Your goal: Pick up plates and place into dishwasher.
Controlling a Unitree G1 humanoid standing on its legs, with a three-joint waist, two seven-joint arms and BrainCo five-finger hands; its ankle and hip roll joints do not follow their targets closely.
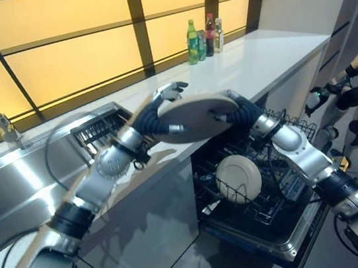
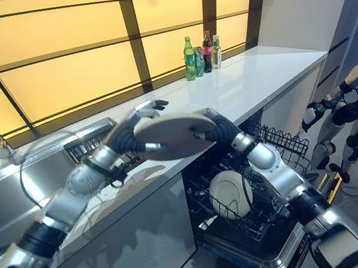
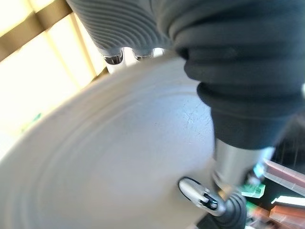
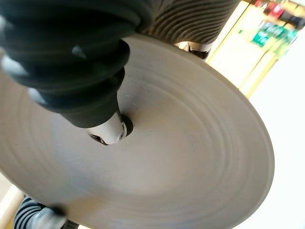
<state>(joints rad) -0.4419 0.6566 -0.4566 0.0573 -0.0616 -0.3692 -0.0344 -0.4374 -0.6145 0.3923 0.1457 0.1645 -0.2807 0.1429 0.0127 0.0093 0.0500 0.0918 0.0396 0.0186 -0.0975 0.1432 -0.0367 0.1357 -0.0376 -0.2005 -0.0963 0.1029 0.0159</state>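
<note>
two plates (image 1: 198,116), three bottles (image 1: 203,38)

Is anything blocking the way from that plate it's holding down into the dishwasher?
Nothing visible; the round grey plate sits above the open dishwasher's black wire rack, where a white plate fills one slot.

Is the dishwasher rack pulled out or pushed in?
Pulled out: the dishwasher rack sits forward of the counter front, one plate standing in it.

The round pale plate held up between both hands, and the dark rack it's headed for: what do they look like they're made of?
The round pale grey plate looks like matte ceramic or stoneware, though melamine is possible: it has faint concentric rings, fine scratches and no gloss. The black dishwasher rack looks like coated metal wire, with thin dark rods in a grid. The left robot hand is opening to let go, and the right robot hand pinches the plate's edge.
</note>
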